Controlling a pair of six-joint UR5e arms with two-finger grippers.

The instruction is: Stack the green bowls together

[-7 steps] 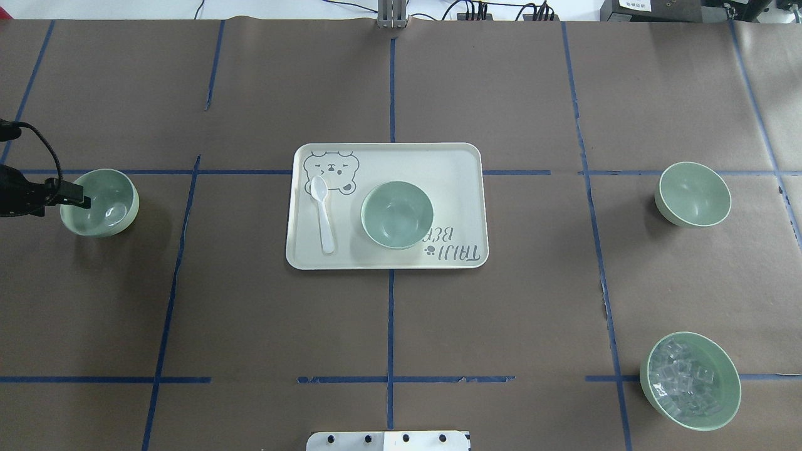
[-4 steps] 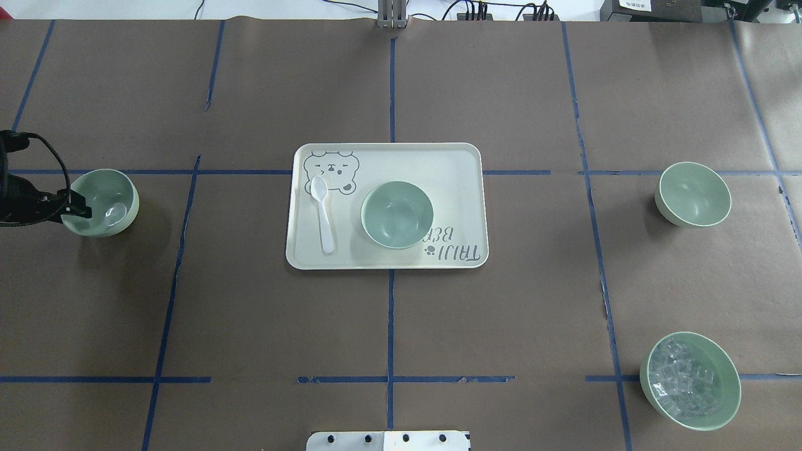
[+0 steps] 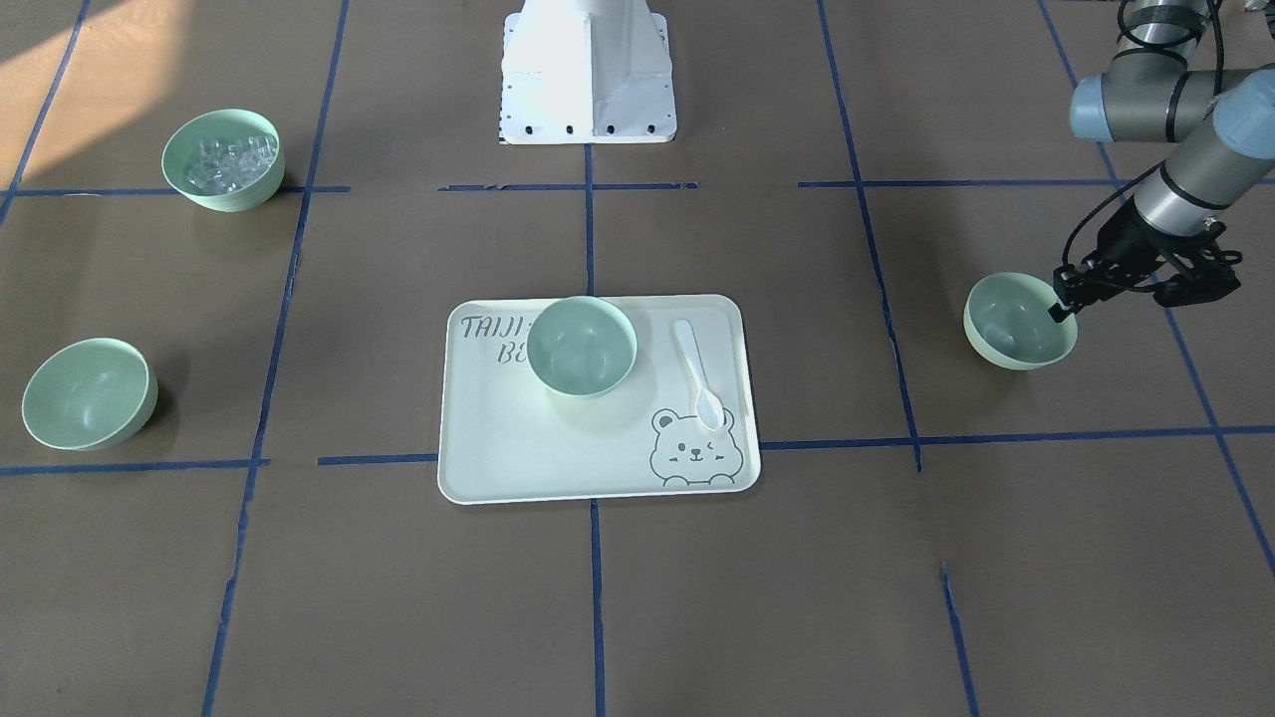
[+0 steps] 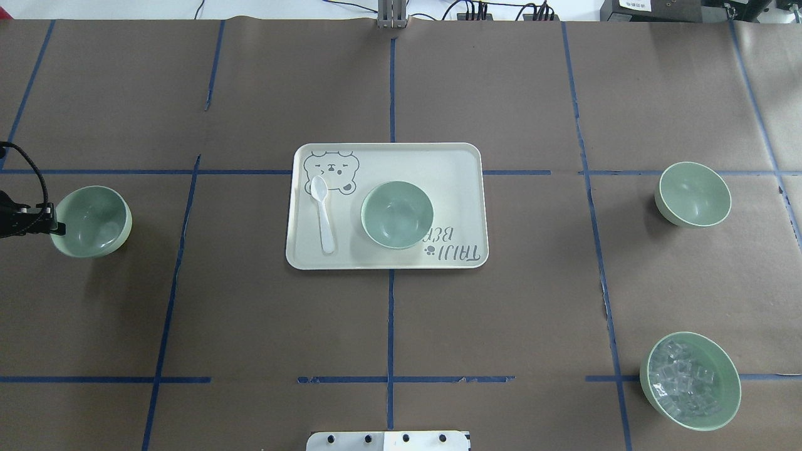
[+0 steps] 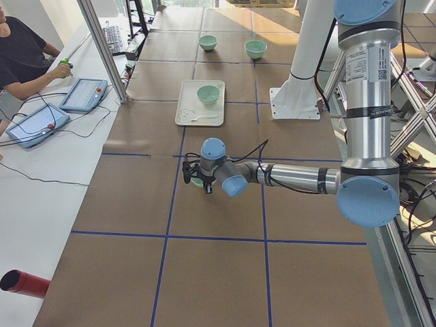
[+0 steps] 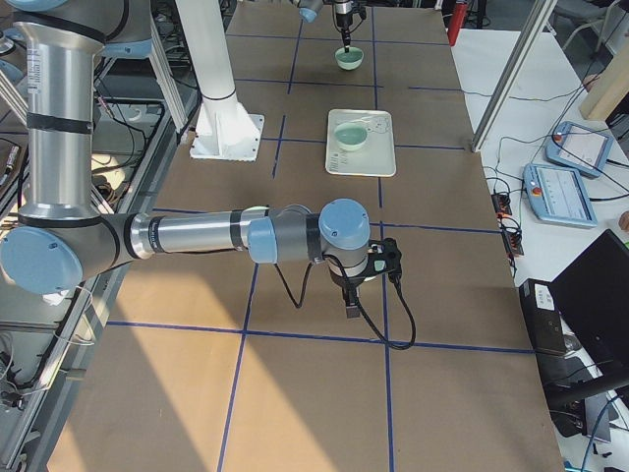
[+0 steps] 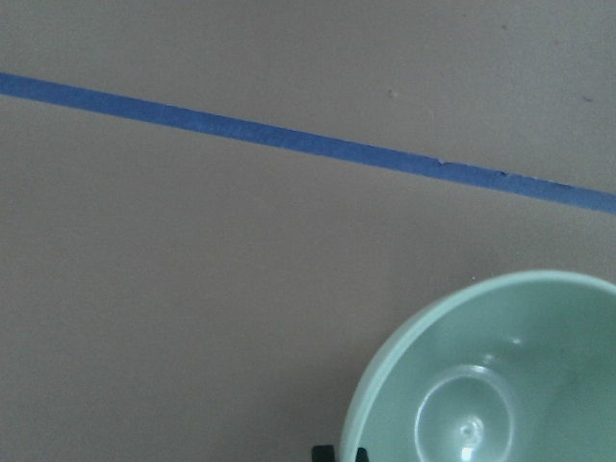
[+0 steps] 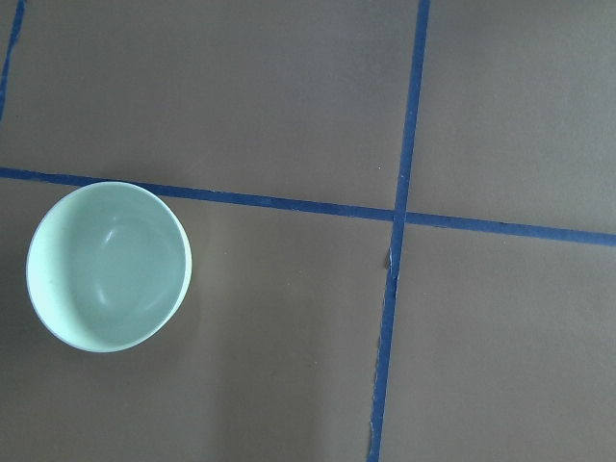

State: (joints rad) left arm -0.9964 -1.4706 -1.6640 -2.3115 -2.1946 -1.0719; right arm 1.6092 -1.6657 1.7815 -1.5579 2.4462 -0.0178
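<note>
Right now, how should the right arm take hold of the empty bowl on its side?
Pinch the rim of the empty bowl from straight above, one finger inside the wall, one outside. It sits upright and open, with nothing inside to foul a finger. The left gripper seems to grip the left bowl by its rim likewise.

left gripper [image 3: 1057,309] pinches green bowl [image 3: 1008,331] rim, forearm slanting down.

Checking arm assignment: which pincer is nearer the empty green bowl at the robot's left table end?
Left. The left pincer grips that bowl by its rim; the right pincer hangs over the table's opposite end, past the tray.
</note>
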